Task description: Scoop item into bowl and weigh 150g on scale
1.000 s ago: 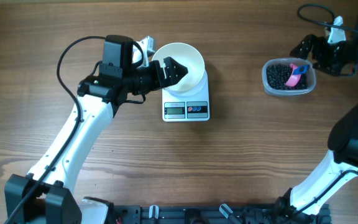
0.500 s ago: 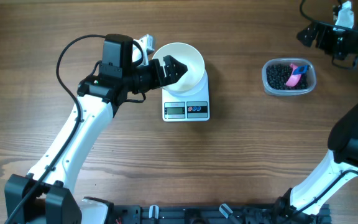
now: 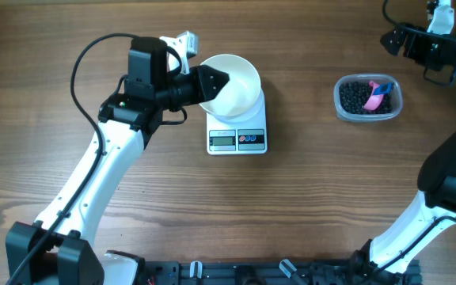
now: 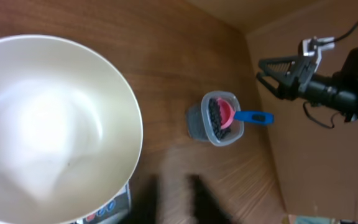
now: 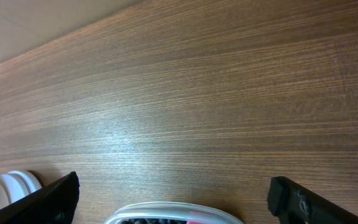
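Observation:
The white bowl [image 3: 240, 83] [image 4: 48, 118] sits empty on the scale [image 3: 237, 138] [image 4: 104, 208]. My left gripper [image 3: 218, 79] [image 4: 173, 199] hovers at the bowl's left rim. Its blurred jaws stand close together with only wood between them, holding nothing. The black item [image 3: 357, 96] [image 4: 214, 117] lies in a clear tub [image 3: 368, 98] [image 5: 166, 211] at the right, with a pink scoop [image 3: 380, 93] [image 4: 227, 114] with a blue handle resting in it. My right gripper [image 3: 408, 54] [image 5: 173, 190] hangs open behind the tub, apart from it.
Bare wood lies between the scale and the tub. The left arm's black cable [image 3: 81, 71] loops out to the left of its wrist. The right arm's links [image 3: 450, 182] run down the table's right edge.
My left gripper's jaws have come together beside the bowl and its wrist has turned. The right gripper rose away from the tub a second ago and has since held still.

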